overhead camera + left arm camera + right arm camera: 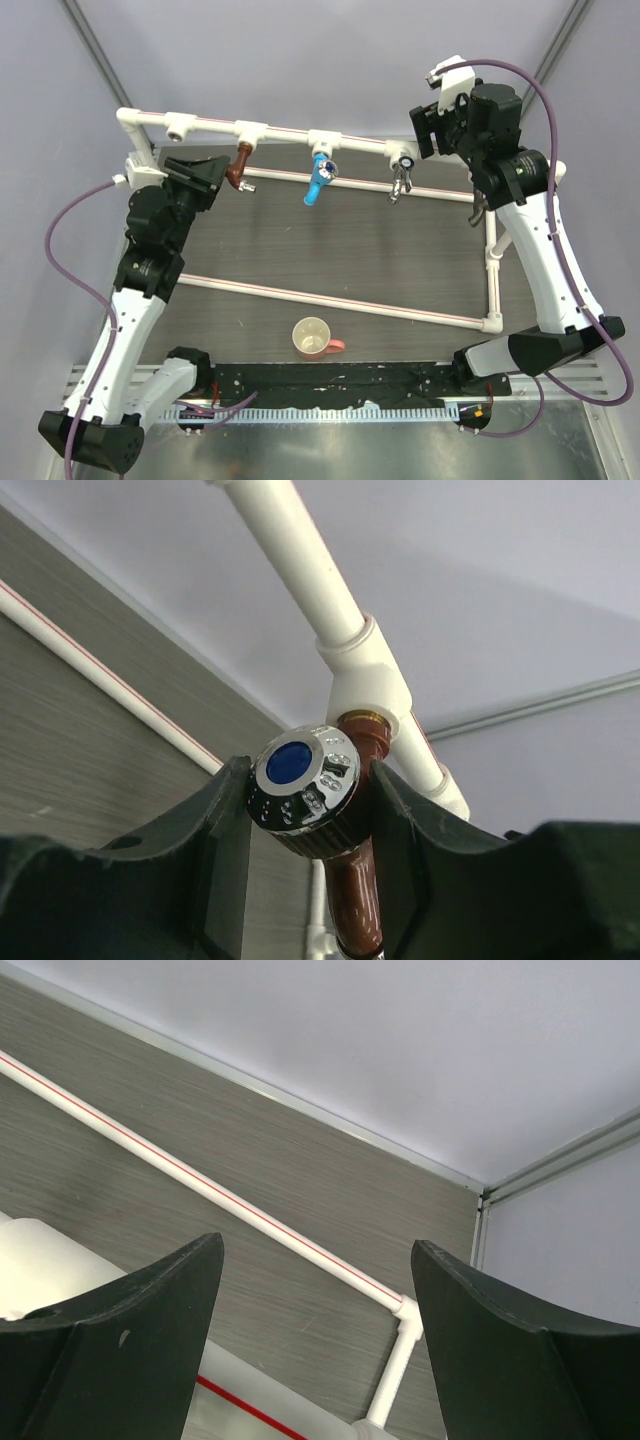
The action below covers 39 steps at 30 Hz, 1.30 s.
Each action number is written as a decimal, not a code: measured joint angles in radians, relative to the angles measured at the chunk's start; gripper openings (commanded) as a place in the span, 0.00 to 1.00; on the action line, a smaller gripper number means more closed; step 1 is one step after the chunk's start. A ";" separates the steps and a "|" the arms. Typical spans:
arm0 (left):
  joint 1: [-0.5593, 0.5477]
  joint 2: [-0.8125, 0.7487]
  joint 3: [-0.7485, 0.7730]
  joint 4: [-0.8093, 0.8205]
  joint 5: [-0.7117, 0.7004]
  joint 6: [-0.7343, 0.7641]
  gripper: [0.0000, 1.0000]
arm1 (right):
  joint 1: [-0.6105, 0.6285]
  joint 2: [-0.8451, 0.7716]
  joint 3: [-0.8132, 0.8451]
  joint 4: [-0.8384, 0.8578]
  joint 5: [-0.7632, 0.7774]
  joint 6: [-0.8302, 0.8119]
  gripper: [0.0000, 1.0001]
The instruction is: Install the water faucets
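The copper-coloured water faucet (240, 168) hangs from a white tee socket (365, 675) on the far pipe, its brown spout (358, 900) pointing down. My left gripper (310, 780) is shut on that faucet's chrome knob (300, 785), which has a blue centre, with one finger pressing each side. In the top view the left gripper (222, 178) sits just left of the faucet. A blue faucet (320, 178) and a chrome faucet (402, 178) hang further right on the same pipe. My right gripper (425, 132) hovers open by the frame's far right corner, and the right gripper (317, 1250) holds nothing.
The white pipe frame (340, 302) lies on the dark wood-grain table. One tee socket (178, 127) at the far left holds no faucet. A cream cup (313, 338) with a pink handle stands near the front. Grey walls close in on both sides.
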 measured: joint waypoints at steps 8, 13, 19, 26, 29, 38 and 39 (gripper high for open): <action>-0.204 0.077 0.188 -0.132 -0.257 0.531 0.03 | 0.000 0.000 0.000 0.003 0.015 -0.005 0.82; -0.384 0.148 0.281 -0.174 -0.500 0.866 0.03 | 0.000 0.000 0.000 0.001 0.016 -0.006 0.82; -0.599 0.260 0.353 -0.164 -0.803 1.285 0.04 | 0.000 -0.001 0.000 -0.005 0.019 -0.008 0.83; -0.733 0.359 0.382 -0.112 -1.017 1.590 0.19 | 0.000 -0.001 0.000 -0.010 0.023 -0.011 0.83; -0.745 0.356 0.382 -0.110 -1.015 1.611 0.37 | 0.000 -0.003 0.000 -0.012 0.023 -0.012 0.83; -0.833 0.290 0.339 -0.124 -0.728 1.479 1.00 | 0.000 0.000 0.000 -0.005 0.013 -0.010 0.83; -0.835 0.277 0.330 -0.125 -0.715 1.464 1.00 | 0.000 0.000 0.000 -0.008 0.014 -0.008 0.83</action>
